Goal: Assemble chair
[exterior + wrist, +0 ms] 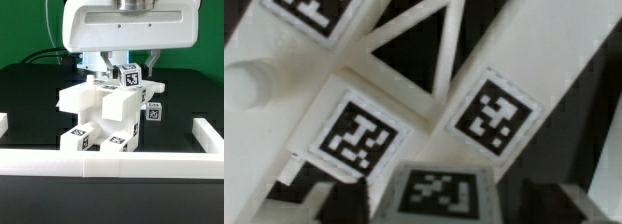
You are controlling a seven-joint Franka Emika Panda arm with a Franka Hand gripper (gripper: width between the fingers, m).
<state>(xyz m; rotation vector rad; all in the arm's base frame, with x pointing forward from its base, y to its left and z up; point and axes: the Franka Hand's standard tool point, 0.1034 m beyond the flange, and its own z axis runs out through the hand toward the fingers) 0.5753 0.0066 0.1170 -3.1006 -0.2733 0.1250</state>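
Note:
The white chair assembly (98, 112) stands in the middle of the black table, blocky, with tags on its lower front. My gripper (122, 72) hangs just above its top and is shut on a small white tagged chair part (128, 76), which rests on or just over the assembly. In the wrist view the gripper (438, 203) shows two dark fingers (317, 195) on either side of that tagged part (441, 192). Beyond it lies the X-braced seat (411, 45) with two more tags, very close. I cannot tell whether the held part touches the assembly.
Another tagged white block (153, 110) sits at the assembly's side toward the exterior view's right. The low white border wall (110, 161) runs along the front and up both sides. The arm's white body fills the top of the exterior view.

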